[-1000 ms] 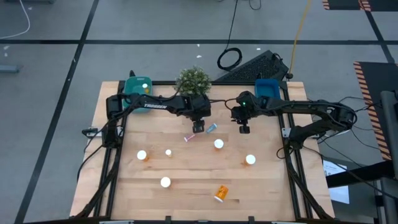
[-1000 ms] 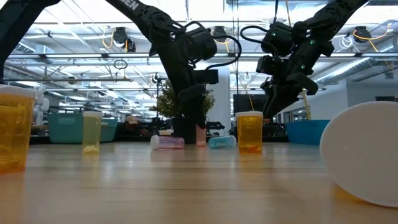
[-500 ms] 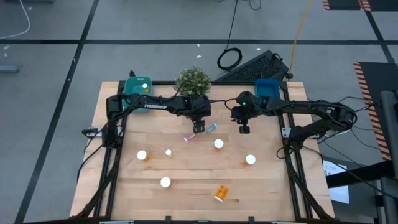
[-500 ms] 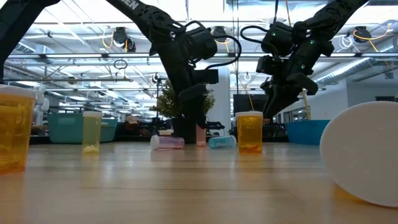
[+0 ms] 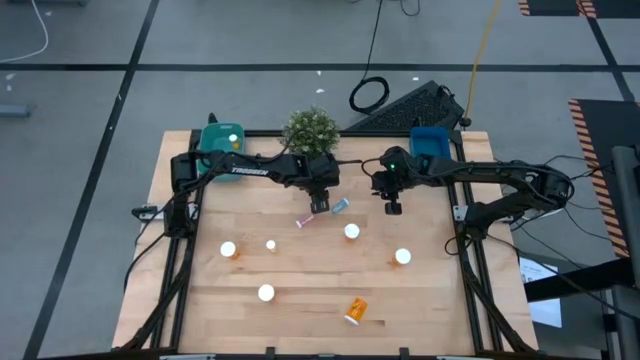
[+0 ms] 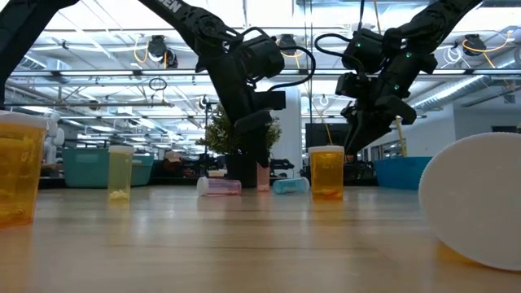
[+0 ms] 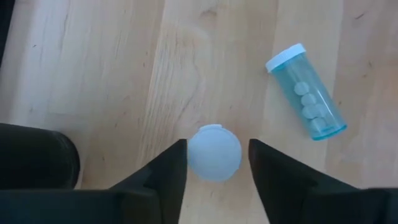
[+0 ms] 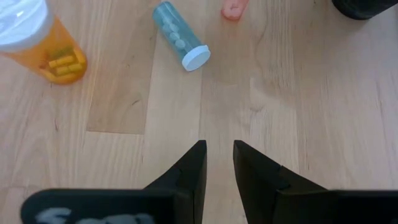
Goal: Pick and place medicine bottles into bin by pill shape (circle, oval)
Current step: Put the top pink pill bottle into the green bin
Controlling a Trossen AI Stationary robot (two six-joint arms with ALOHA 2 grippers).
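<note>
Left gripper [image 7: 214,163] low over the wooden table [image 5: 300,290], just in front of the potted plant [image 5: 311,129]. Its fingers [image 7: 166,171] stand apart on either side of an upright bottle whose white cap [image 7: 214,152] shows between them; a thin gap is visible on each side, so no firm grip can be read. In the low view this reads as a pinkish upright bottle [image 6: 263,176] under the left arm's tip.

Just beside that gripper, toward the right arm, lies the light blue bottle [image 7: 306,92] on its side, round white tablets visible through the wall. On the gripper's other side lies a pink bottle [image 5: 306,221], also tipped over.

Right gripper [image 8: 219,158] hangs above bare wood, well off the table surface in the low view, fingers [image 8: 192,167] nearly together with a narrow slit between, nothing in them. Ahead of it: the same blue bottle, and an upright orange bottle [image 8: 42,43] holding oblong yellow pills.

Farther from both grippers, toward the table's near edge: four more white-capped upright bottles scattered, and one orange bottle [image 5: 355,310] lying down.

Teal bin [image 5: 214,140] behind the left arm's base corner, a white-capped bottle inside it. Blue bin [image 5: 432,141] at the far corner behind the right arm.
</note>
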